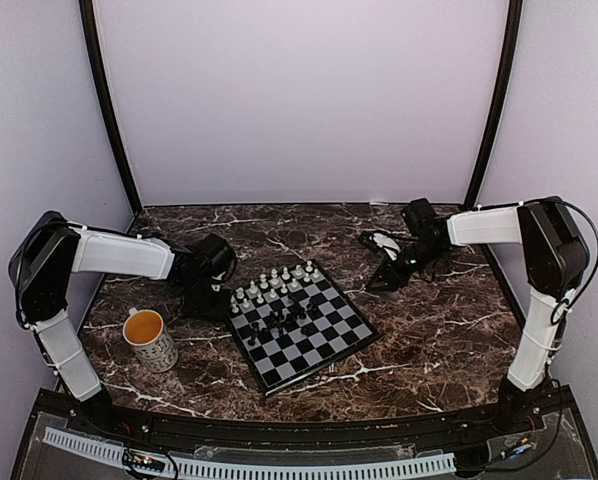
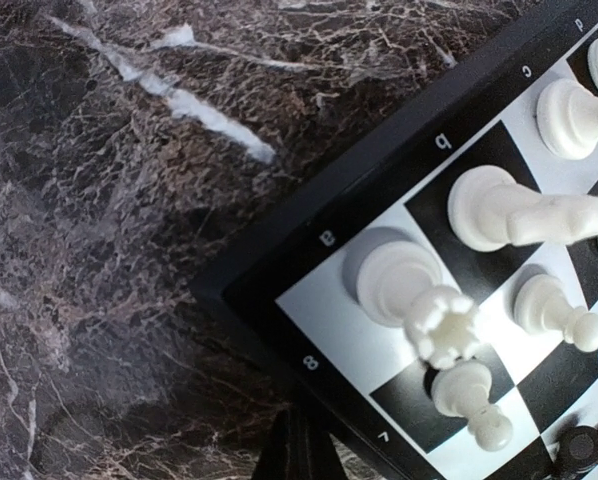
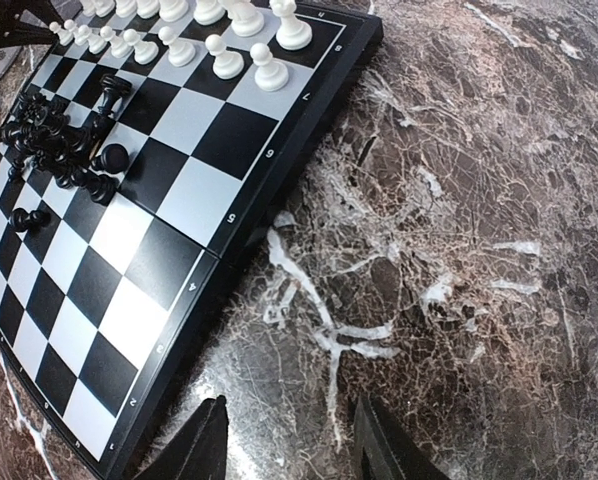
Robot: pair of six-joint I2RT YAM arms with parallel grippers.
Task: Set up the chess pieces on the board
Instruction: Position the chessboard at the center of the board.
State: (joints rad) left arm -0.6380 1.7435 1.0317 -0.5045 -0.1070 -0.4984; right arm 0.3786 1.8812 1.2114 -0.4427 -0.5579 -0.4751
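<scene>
The board lies in the middle of the marble table. White chess pieces stand in two rows along its far left side. Black chess pieces are bunched near its centre, some lying down. My left gripper is shut and empty, low beside the board's left corner; in the left wrist view its fingertips meet just off the rim, near a white rook. My right gripper is open and empty over bare marble right of the board; its fingers stand apart beside the board.
A white patterned mug with an orange inside stands on the table left of the board, close to my left arm. Dark marble tabletop lies right of the board. Pale walls close in the back and both sides.
</scene>
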